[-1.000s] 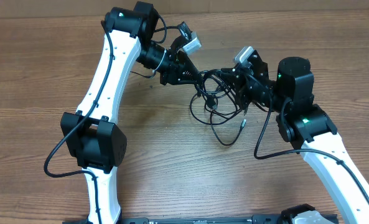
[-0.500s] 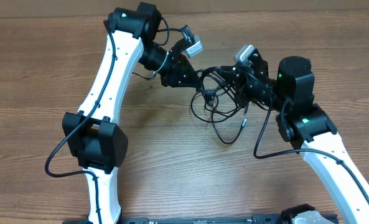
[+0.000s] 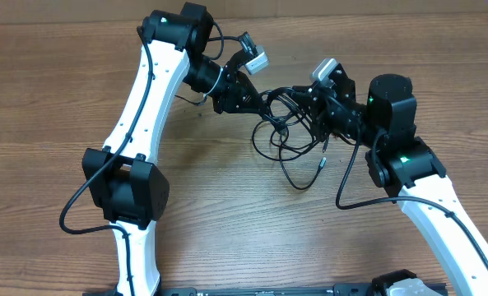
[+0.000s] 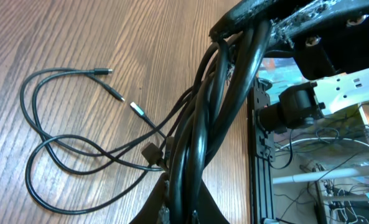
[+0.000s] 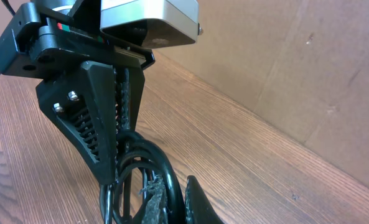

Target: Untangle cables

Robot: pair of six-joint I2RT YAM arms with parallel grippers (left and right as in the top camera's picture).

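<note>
The cables [image 3: 286,177] are thin black cords, knotted in a bundle between my two grippers, with loops trailing toward the table's near side. My left gripper [image 3: 257,100] is shut on several strands of the bundle; in the left wrist view the strands [image 4: 203,124] run up out of the left gripper [image 4: 183,208] to the right gripper's fingers [image 4: 259,12]. My right gripper [image 3: 307,104] is shut on a curved strand [image 5: 165,168], seen at the bottom of the right gripper [image 5: 175,208] view. Loose loops [image 4: 53,149] with small silver-tipped plugs [image 4: 137,111] hang above the wood.
The wooden table [image 3: 54,107] stretches wide on the left and front. Both white arms reach in from the near edge, the left arm [image 3: 141,107] and the right arm [image 3: 441,205]. A cardboard wall [image 5: 308,56] stands behind the table.
My left gripper has stayed almost still and closed tighter on the cable strands. The right gripper has held still, and the hanging loops barely moved.
</note>
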